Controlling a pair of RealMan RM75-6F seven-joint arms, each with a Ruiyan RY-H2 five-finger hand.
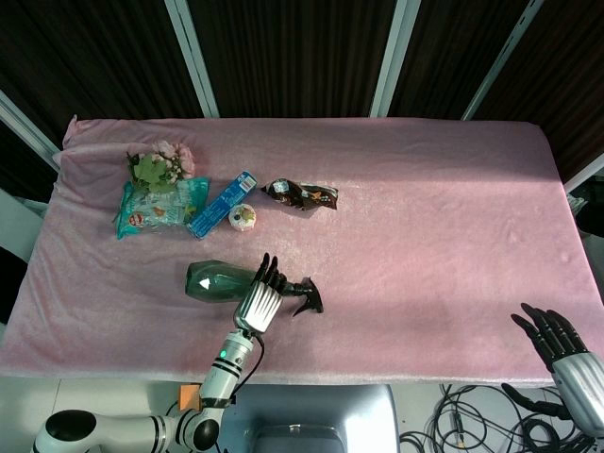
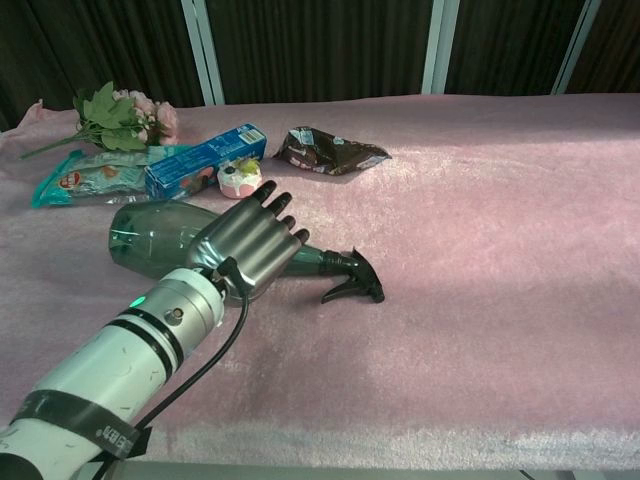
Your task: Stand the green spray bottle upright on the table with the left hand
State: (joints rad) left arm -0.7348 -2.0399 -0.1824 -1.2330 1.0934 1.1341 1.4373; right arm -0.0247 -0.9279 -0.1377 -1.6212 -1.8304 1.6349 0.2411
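Observation:
The green spray bottle (image 1: 209,281) lies on its side on the pink table (image 1: 425,217), its black trigger head (image 1: 307,294) pointing right. My left hand (image 1: 260,295) lies across the bottle's neck end from the near side, its fingers slightly bent and their tips reaching past the bottle's far side. In the chest view the left hand (image 2: 250,248) covers the bottle's shoulder, with the green body (image 2: 150,235) showing to its left and the trigger head (image 2: 350,282) to its right. The thumb is hidden. My right hand (image 1: 559,342) hangs with fingers spread beyond the table's near right corner.
At the back left lie a bunch of flowers (image 1: 160,166), a teal snack packet (image 1: 151,208), a blue box (image 1: 223,203), a small round cup (image 1: 243,217) and a brown wrapper (image 1: 302,195). The near table edge runs well below the bottle.

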